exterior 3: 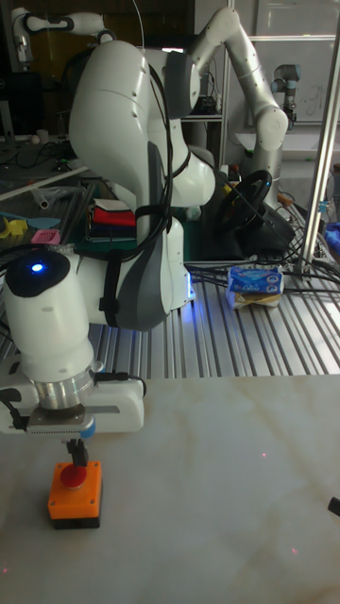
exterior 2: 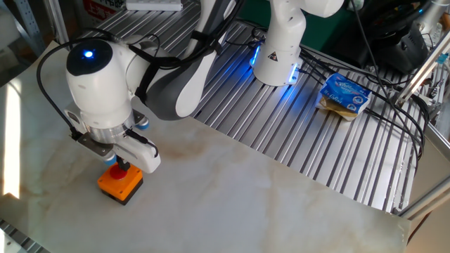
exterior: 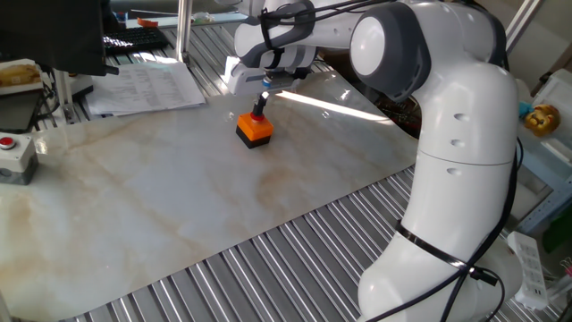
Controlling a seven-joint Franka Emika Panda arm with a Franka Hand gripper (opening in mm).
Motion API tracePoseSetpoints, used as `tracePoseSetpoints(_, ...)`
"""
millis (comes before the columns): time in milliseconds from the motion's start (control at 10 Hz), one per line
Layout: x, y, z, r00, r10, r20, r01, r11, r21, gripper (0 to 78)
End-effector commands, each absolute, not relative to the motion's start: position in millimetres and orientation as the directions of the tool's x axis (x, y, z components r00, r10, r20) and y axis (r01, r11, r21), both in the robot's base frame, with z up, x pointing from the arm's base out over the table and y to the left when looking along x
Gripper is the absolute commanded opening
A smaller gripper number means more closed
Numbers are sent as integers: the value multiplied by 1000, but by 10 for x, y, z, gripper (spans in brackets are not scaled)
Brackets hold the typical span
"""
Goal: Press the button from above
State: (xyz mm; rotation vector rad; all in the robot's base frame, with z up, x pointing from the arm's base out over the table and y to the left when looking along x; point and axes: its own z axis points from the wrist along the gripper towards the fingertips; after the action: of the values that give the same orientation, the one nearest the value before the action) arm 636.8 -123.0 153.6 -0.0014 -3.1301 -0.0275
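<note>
Right, the claw (exterior 3: 79, 454) is planted straight down on the button (exterior 3: 76, 474), its dark tips meeting the red cap from above in all three views; those fingers are together, and they read as one dark stub. One button, sitting on one orange box (exterior: 255, 128) with a black base, and that box stands upright on the pale marbled tabletop (exterior: 179, 197), towards the far edge in one fixed view and near the front left corner in the other fixed view. One white arm (exterior 2: 169, 84) curls over it, with a blue light glowing on its wrist joint (exterior 2: 87, 53). Off at the left edge of the tabletop there's a second red button on a grey box (exterior: 16, 154), well apart from the action. A sheet of printed paper (exterior: 147, 85) lies behind on the ribbed metal surface. Over on the other side, one blue-and-white packet (exterior 2: 344, 95) rests on the metal slats among black cables (exterior 2: 365, 105), also well apart from the orange box.
</note>
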Motion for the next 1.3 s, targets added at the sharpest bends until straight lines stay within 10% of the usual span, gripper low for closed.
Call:
tracePoseSetpoints(100,6378,-1234,1553,-1000,9,20,9,999,39,0)
tracePoseSetpoints(1300,6379,-1235,1553,-998,58,17,58,998,21,0)
